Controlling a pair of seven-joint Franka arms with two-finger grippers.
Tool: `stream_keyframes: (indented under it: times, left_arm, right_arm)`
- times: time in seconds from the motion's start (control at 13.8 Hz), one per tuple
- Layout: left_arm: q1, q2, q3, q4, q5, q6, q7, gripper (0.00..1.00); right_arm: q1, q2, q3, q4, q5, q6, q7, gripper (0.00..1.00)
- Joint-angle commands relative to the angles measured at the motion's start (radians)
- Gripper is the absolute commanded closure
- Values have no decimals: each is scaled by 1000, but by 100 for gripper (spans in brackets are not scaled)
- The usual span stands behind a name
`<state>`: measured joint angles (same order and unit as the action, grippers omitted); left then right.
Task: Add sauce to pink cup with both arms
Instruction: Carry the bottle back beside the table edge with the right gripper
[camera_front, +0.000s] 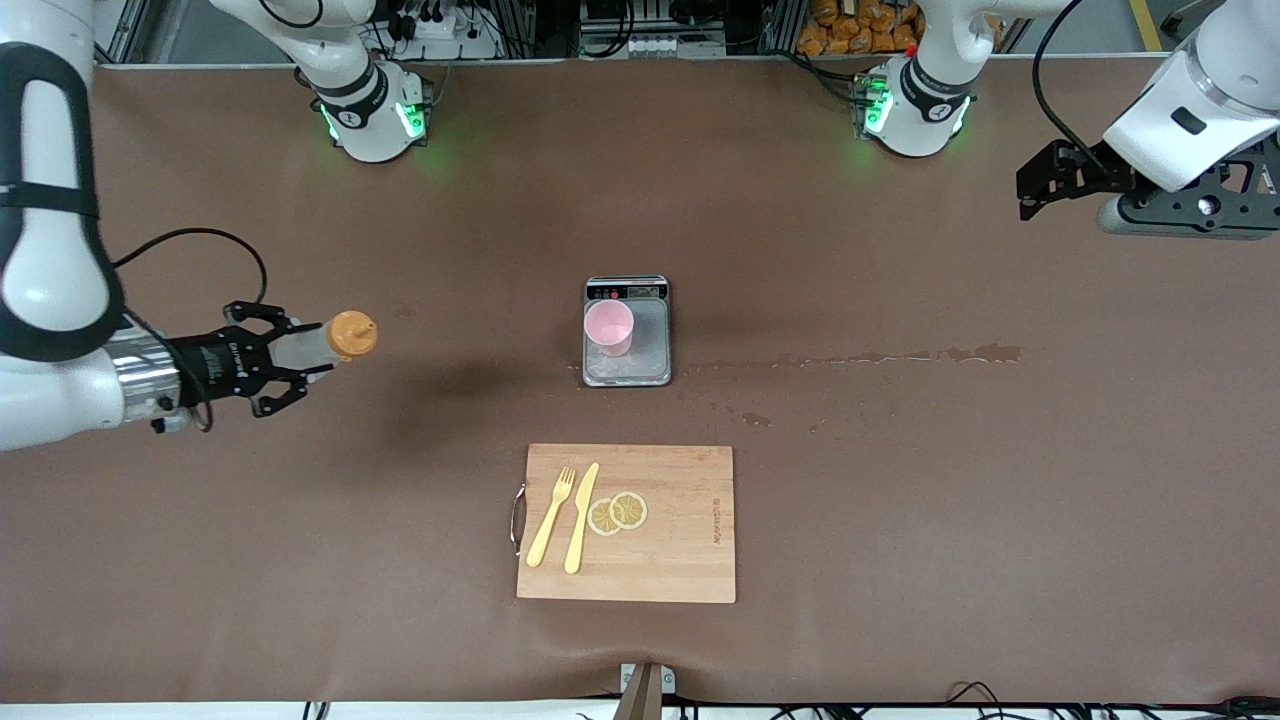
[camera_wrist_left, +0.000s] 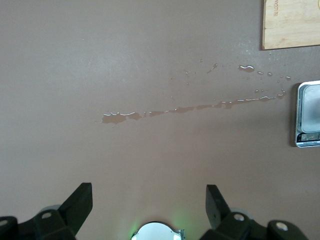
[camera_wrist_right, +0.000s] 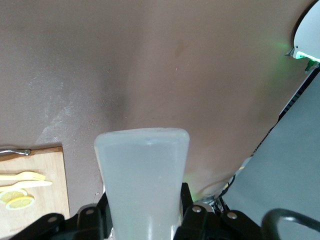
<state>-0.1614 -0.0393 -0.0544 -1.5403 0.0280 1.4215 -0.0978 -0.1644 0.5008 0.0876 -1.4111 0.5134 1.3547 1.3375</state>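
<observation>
In the front view, our right gripper (camera_front: 285, 360) holds the sauce (camera_front: 335, 338) clamped in its jaws, over the bench (camera_front: 900, 500) at nine o'clock from the pink cup (camera_front: 608, 328), which stands on a scale (camera_front: 627, 332). Pouring is not yet done, we judge.

In the left wrist view, our left gripper (camera_wrist_left: 150, 200) waits with jaws apart above a spill (camera_wrist_left: 190, 107).

In the right wrist view, the bottle fills the jaws; its level is perhaps hidden.
</observation>
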Motion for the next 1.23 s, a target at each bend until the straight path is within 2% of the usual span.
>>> stream_keyframes:
  times: [0.0, 0.22, 0.51, 0.94, 1.16]
  left_arm:
    - [-1, 2, -1, 17, -14, -10, -14, 0]
    - [-1, 4, -1, 17, -13, -10, -14, 0]
    - [-4, 4, -1, 17, -10, -10, -14, 0]
    - [-4, 6, -1, 16, -5, -10, -14, 0]
    - [-4, 6, -4, 16, -3, -10, -14, 0]
  right_arm:
    - [-67, -1, 15, -9, 83, -40, -88, 47]
    - [-147, 65, 15, -8, 164, -64, -194, 47]
    - [-288, 215, 14, -8, 269, -109, -391, 46]
    - [-406, 386, 14, -6, 309, -120, -553, 44]
    - [-425, 442, 11, -6, 307, -118, -632, 46]
